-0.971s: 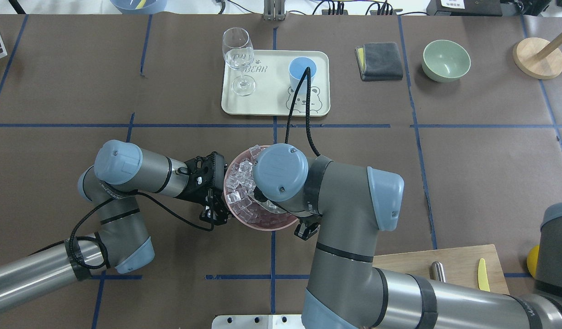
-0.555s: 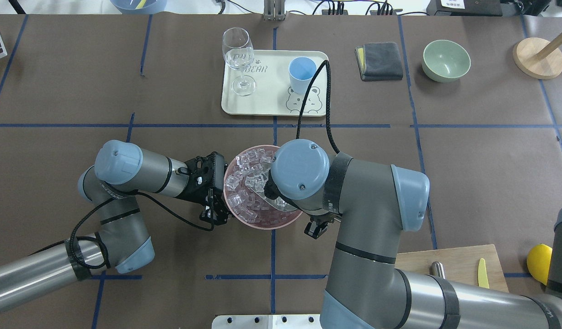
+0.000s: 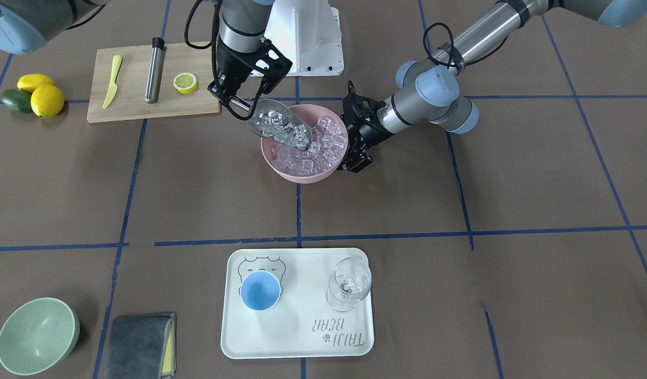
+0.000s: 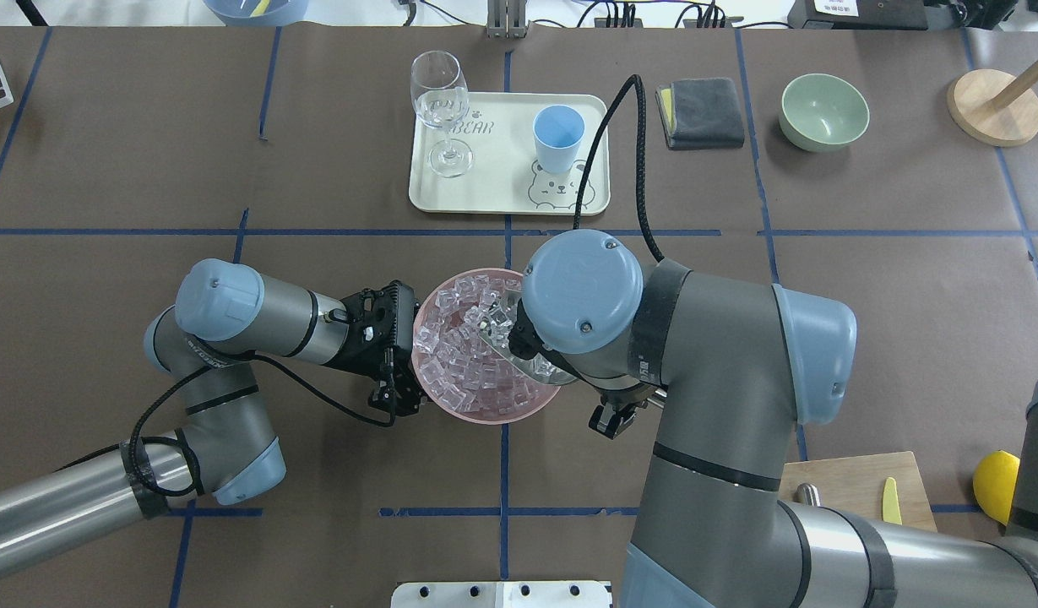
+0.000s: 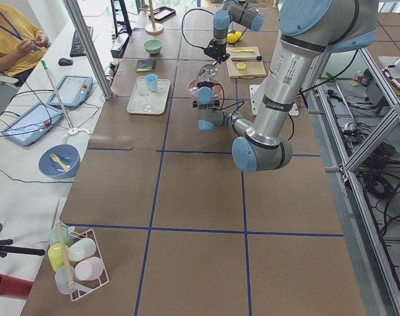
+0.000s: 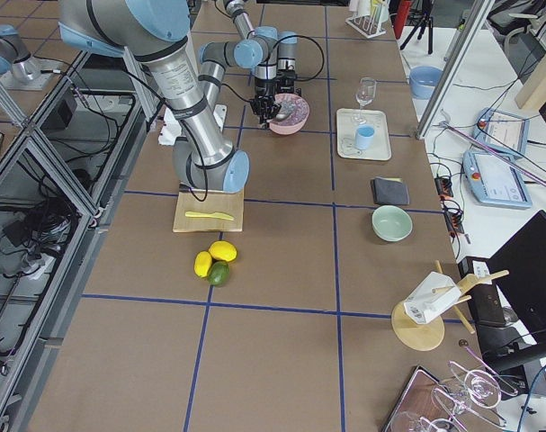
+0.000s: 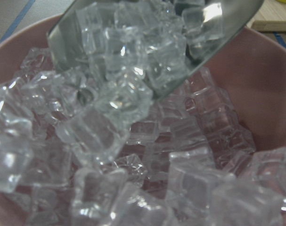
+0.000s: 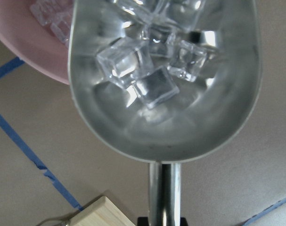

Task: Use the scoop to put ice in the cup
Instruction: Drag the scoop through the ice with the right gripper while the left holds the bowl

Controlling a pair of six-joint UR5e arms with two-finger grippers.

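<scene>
A pink bowl (image 3: 302,176) full of ice (image 3: 326,145) stands mid-table. My right gripper (image 3: 234,100) is shut on the thin handle of the steel scoop (image 3: 278,126). The scoop is tilted over the bowl's near-robot side, its trough holding several cubes (image 8: 138,70). In the overhead view my right wrist hides most of the scoop (image 4: 519,359). My left gripper (image 3: 355,158) is open at the bowl's rim; its wrist view looks in on the ice (image 7: 133,179) and the scoop's underside (image 7: 77,28). The light-blue cup (image 3: 260,290) stands empty on a cream tray (image 3: 297,337).
A clear wine glass (image 3: 348,284) stands on the tray beside the cup. A green bowl (image 3: 36,334) and a grey cloth (image 3: 139,345) lie at the far side. A wooden board (image 3: 133,108) holds a knife, a steel cylinder and a lemon half; whole fruit (image 3: 31,95) lies beside it.
My right arm has swung to the right and away from me, drawing the scoop up out of the ice pile with cubes in it. The left arm and the bowl have not moved.
</scene>
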